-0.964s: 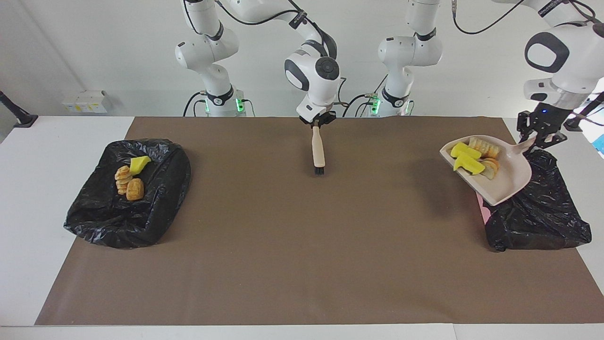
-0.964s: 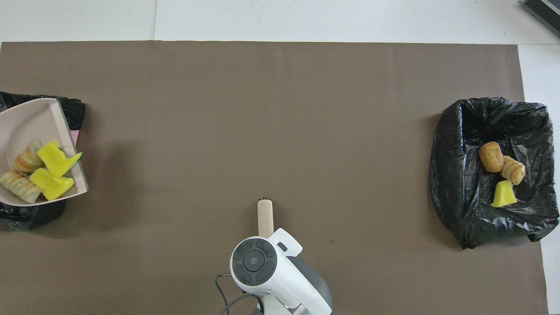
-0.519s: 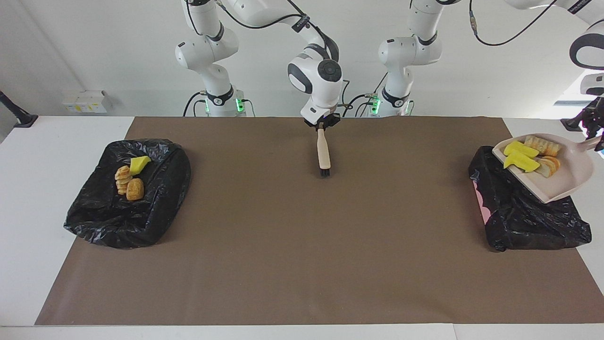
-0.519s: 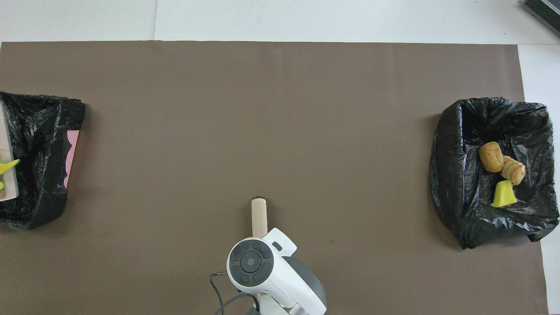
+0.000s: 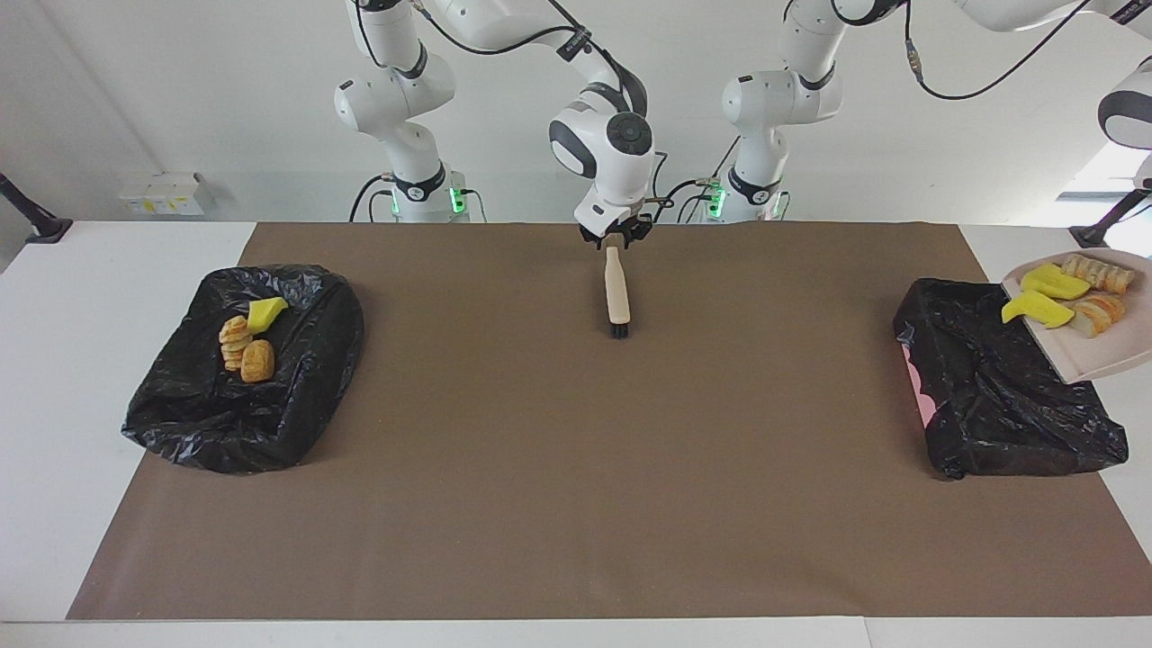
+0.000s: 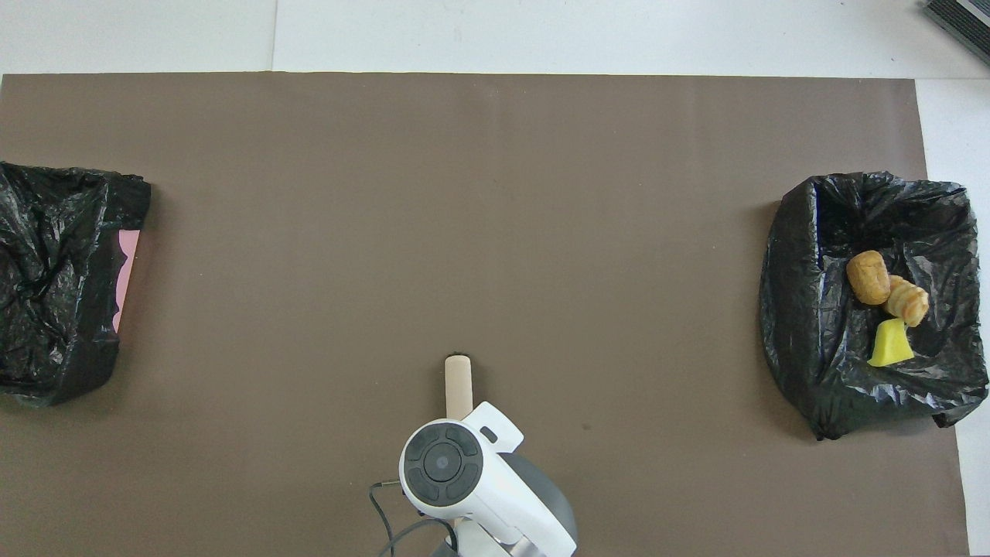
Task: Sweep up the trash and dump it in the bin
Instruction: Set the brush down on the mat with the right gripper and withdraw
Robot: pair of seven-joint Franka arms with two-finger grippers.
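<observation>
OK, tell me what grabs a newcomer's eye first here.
The beige dustpan, loaded with yellow and bread trash, is raised over the black-bagged bin at the left arm's end. The right pincer is at a brush mid-mat. Another bagged bin holds three pieces.

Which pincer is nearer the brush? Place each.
Right. The right pincer is at the brush handle's top; the left pincer is out of view, off by the raised dustpan at the left arm's end.

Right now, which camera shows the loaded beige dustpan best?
The facing view: the beige plastic dustpan sits at the frame edge, over the black bag-lined bin, carrying yellow sponge chunks and bread pieces. The overhead view misses it.
</observation>
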